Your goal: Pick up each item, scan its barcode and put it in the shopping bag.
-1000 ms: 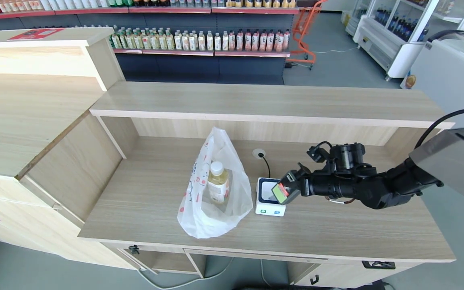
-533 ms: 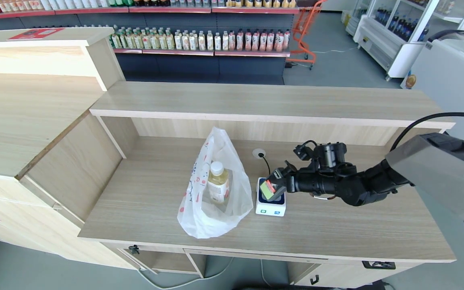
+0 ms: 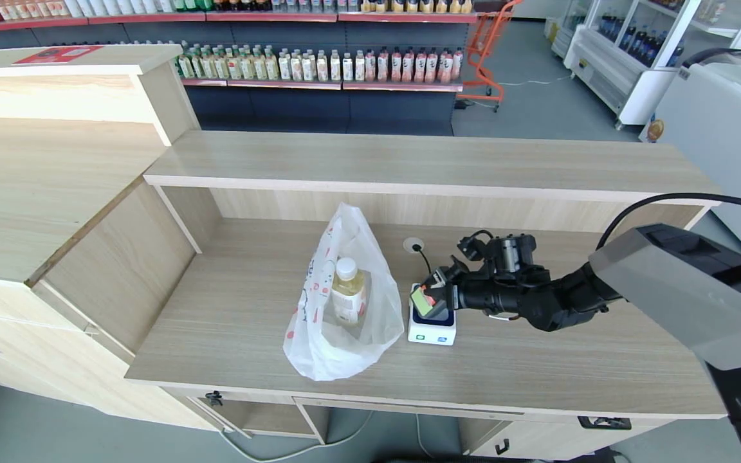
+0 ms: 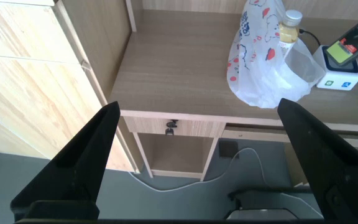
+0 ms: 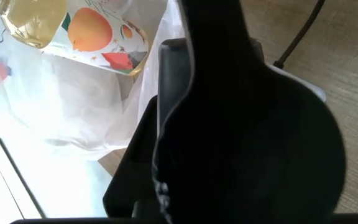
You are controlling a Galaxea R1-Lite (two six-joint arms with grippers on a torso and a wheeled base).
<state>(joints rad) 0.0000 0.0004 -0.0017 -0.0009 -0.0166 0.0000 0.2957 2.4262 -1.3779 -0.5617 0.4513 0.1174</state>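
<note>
Right gripper (image 3: pixel 430 296) is clamping a small green packet (image 3: pixel 420 303) just above the scanner (image 3: pixel 431 332), shopping bag (image 3: pixel 316 350) standing beyond its tip; advisable: turning the barcode squarely toward the scanner window.

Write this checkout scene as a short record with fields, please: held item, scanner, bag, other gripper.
held item: small green and red packet, gripped by the right gripper, close above the scanner
scanner: white, on the counter, beside the shopping bag
shopping bag: white plastic, open, one bottle upright inside
left gripper: open, empty, off the counter, before its front
step: scan under way; packet not yet bagged
</note>
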